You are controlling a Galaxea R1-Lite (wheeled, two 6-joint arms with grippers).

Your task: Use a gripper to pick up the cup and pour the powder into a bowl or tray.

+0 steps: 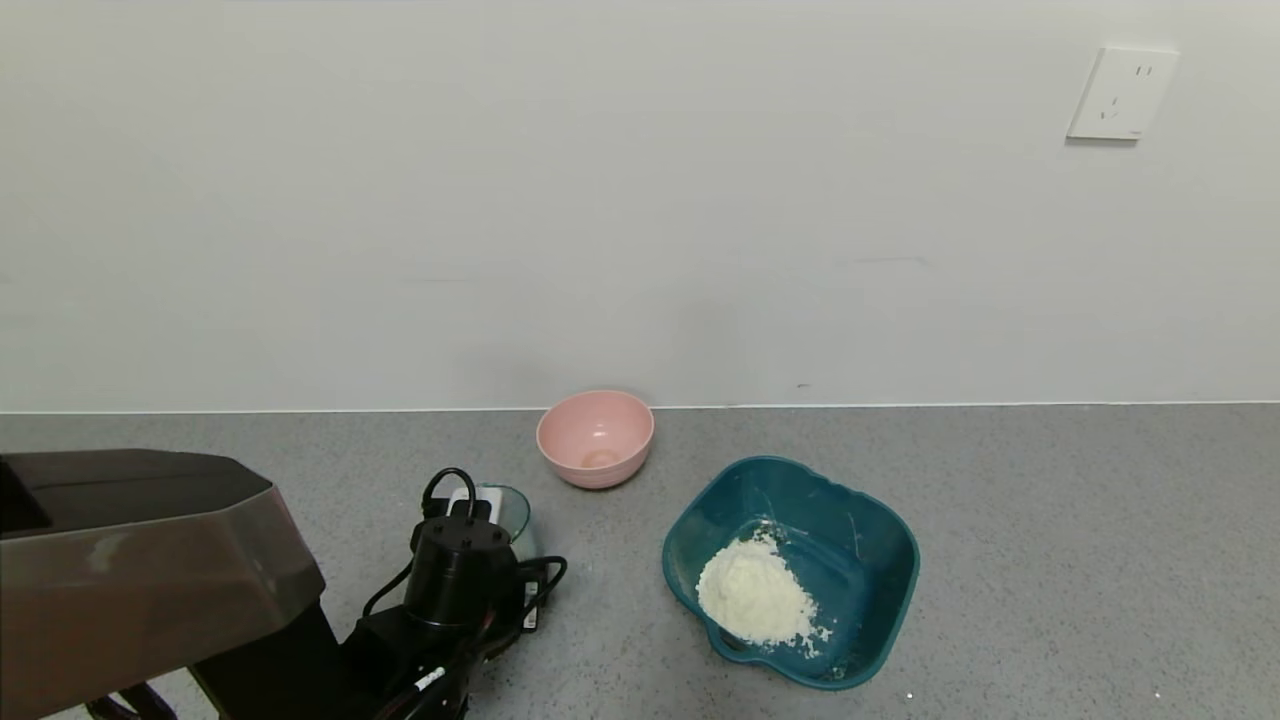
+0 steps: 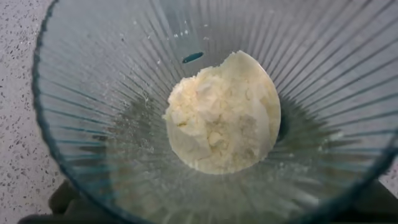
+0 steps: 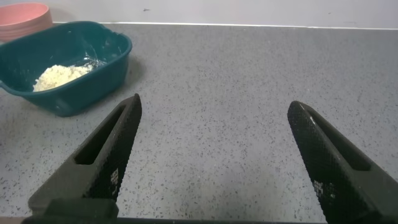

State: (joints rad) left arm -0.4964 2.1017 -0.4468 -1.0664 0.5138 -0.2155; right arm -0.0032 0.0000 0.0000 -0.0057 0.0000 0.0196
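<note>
The ribbed translucent cup (image 1: 512, 508) stands at the front left of the grey counter, mostly hidden behind my left gripper (image 1: 478, 525), which is right at it. The left wrist view looks straight down into the cup (image 2: 93, 112), which holds a clump of cream powder (image 2: 224, 115). The dark teal basin (image 1: 880, 560) sits to the right of the cup and holds a heap of white powder (image 1: 755, 595). My right gripper (image 3: 211, 118) is open and empty, well above bare counter. From there the basin (image 3: 93, 81) lies far off to one side.
A small pink bowl (image 1: 596, 437) stands near the wall behind the cup and the basin; it also shows in the right wrist view (image 3: 22, 15). A wall socket (image 1: 1122, 93) is high at the right. Bare counter stretches right of the basin.
</note>
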